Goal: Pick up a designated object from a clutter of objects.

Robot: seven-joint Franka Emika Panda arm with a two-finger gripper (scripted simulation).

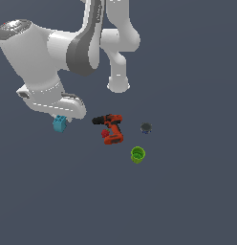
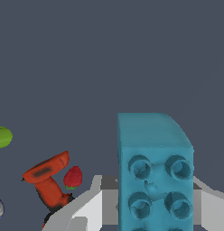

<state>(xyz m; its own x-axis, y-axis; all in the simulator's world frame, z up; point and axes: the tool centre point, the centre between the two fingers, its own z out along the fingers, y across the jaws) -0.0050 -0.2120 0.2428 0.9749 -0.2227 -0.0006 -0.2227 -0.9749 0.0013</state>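
**Hand down on the blue brick**

While the arm's big white body blocks most of it in the exterior view, the hand (image 1: pixel 59 118) sits right over the blue brick (image 1: pixel 59 124), and only the brick's lower part pokes out underneath. In the wrist view the brick (image 2: pixel 154 171) fills the space between the two pale fingers (image 2: pixel 89 205), one on each side, studded face toward the camera. The fingers look closed in against it, though I can't see the actual contact, and can't tell if it's off the desk (image 1: pixel 187 201) or not.

Moving outward, the red and black drill (image 1: pixel 111 128) lies on its side nearby, toward the exterior view's right. There's a little strawberry (image 2: pixel 73 177) just beside it. Further right is a small dark round thing (image 1: pixel 146 127), and the green cup (image 1: pixel 137 154) stands well apart from the brick.
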